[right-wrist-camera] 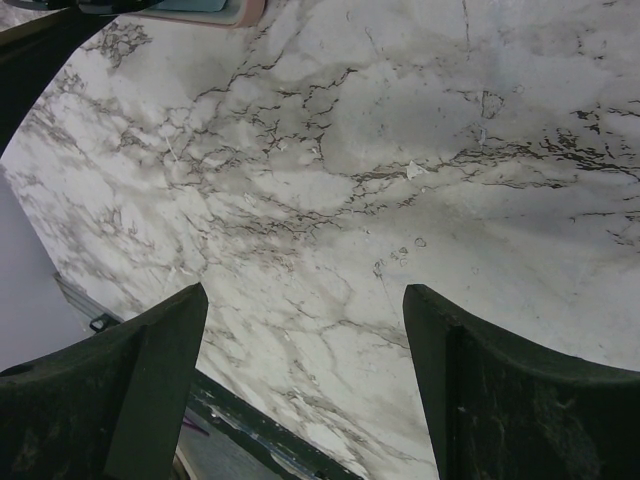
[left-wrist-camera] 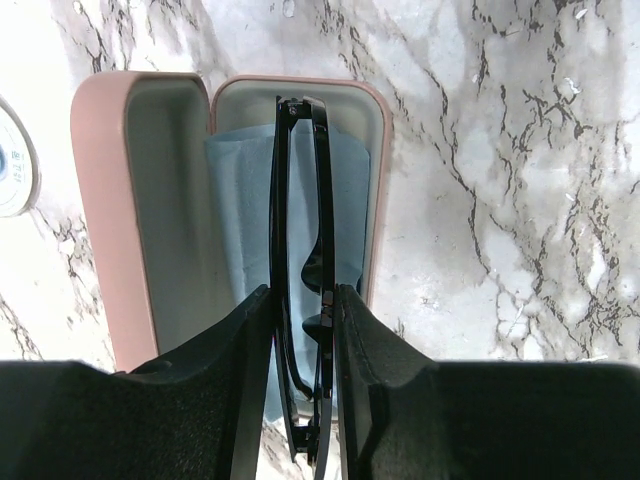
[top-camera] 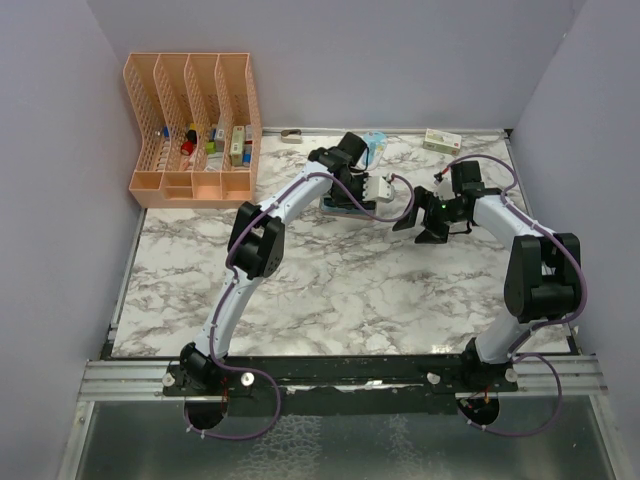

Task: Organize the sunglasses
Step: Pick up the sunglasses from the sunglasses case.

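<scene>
My left gripper (left-wrist-camera: 303, 295) is shut on the sunglasses (left-wrist-camera: 298, 180), a black folded pair held edge-on. They hang over the open pink case (left-wrist-camera: 110, 200), above its tray. A light blue cloth (left-wrist-camera: 240, 220) lies in the tray under them. I cannot tell whether the glasses touch the cloth. In the top view the left gripper (top-camera: 347, 188) is over the case (top-camera: 335, 208) at the back middle of the table. My right gripper (top-camera: 425, 225) is open and empty to the right of the case; in its wrist view (right-wrist-camera: 305, 300) only marble lies below.
A pink desk organizer (top-camera: 195, 130) with small items stands at the back left. A small box (top-camera: 441, 140) lies at the back right, a light blue item (top-camera: 375, 145) behind the case. A white round object (left-wrist-camera: 12, 160) sits left of the case lid.
</scene>
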Robot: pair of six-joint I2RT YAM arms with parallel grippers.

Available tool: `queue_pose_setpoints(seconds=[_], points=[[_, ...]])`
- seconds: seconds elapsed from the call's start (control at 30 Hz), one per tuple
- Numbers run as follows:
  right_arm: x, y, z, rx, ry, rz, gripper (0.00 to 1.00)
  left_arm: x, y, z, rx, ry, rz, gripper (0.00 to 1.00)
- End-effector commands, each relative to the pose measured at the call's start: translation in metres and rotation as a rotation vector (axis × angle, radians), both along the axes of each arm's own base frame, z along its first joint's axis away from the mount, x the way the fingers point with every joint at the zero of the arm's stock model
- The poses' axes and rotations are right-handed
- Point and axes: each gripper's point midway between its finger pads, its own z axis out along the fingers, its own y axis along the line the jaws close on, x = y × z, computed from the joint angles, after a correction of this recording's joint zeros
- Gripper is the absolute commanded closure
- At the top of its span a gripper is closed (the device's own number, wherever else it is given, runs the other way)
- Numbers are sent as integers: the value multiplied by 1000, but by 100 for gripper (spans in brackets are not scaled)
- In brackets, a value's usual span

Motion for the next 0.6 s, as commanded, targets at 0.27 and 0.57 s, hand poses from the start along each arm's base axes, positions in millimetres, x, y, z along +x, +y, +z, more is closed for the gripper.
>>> queue_pose_setpoints(seconds=[0.27, 0.57], points=[[6, 3, 7, 40, -32, -4, 20, -19, -10, 34, -63, 34, -56, 100], [6, 6, 6, 61, -26, -1, 20, -24, -6, 27, -37, 56, -78, 100]])
